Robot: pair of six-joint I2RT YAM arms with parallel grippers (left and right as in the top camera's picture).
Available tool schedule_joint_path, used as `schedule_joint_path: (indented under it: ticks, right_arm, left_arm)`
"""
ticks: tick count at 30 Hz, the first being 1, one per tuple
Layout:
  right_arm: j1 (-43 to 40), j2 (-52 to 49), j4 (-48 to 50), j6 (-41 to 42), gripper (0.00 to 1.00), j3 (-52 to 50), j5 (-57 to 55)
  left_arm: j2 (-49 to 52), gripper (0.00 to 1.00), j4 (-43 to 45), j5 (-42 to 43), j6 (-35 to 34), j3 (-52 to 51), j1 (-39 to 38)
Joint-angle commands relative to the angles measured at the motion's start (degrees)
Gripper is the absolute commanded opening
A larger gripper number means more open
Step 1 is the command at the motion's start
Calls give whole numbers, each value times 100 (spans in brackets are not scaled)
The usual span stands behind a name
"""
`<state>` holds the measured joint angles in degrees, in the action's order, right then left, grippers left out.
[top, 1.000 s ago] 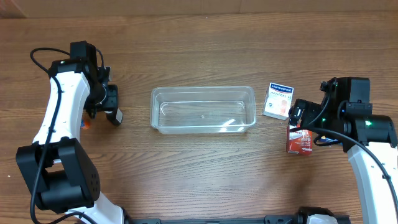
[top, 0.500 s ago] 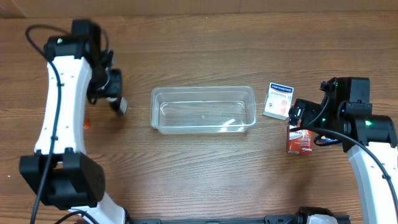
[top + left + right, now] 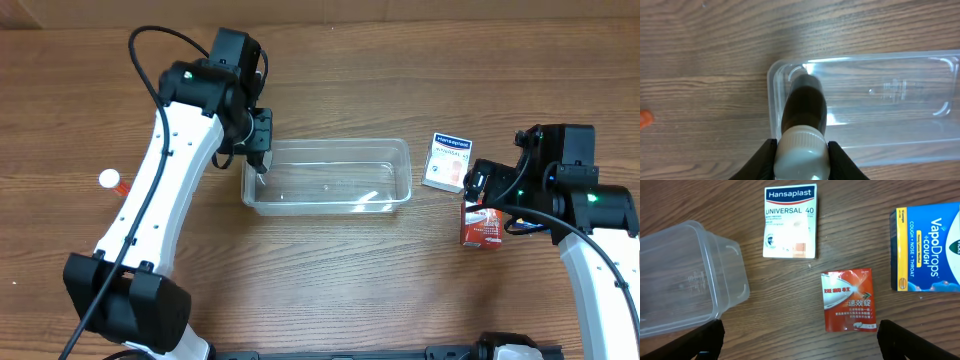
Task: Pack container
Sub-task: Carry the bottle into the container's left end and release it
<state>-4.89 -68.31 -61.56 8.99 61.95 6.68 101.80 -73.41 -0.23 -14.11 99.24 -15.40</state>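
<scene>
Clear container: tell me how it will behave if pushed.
The container looks like thin, clear plastic, so it is probably light and apt to slide on the smooth wooden table. Its wide, flat base makes tipping unlikely.

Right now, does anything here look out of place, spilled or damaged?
Nothing looks spilled or damaged. One small white and orange item lies alone, far to the left of the container; I cannot tell what it is.

You can read "Hansaplast UNIVERSAL 40" on the white box [image 3: 790, 222] and "VapoDrops + COUGH" on the blue box [image 3: 927, 247]. The red box [image 3: 849, 300] carries Chinese characters.
</scene>
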Motion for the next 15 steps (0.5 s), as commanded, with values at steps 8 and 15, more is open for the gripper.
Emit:
schedule_joint_path:
  ticks: [8, 15]
  right_arm:
    - [-28, 13, 15, 26, 100, 186, 57]
    - [-28, 13, 20, 26, 100, 186, 55]
  left_arm:
    - [933, 4, 758, -39, -542, -466, -46]
    - [1113, 45, 935, -142, -514, -461, -168]
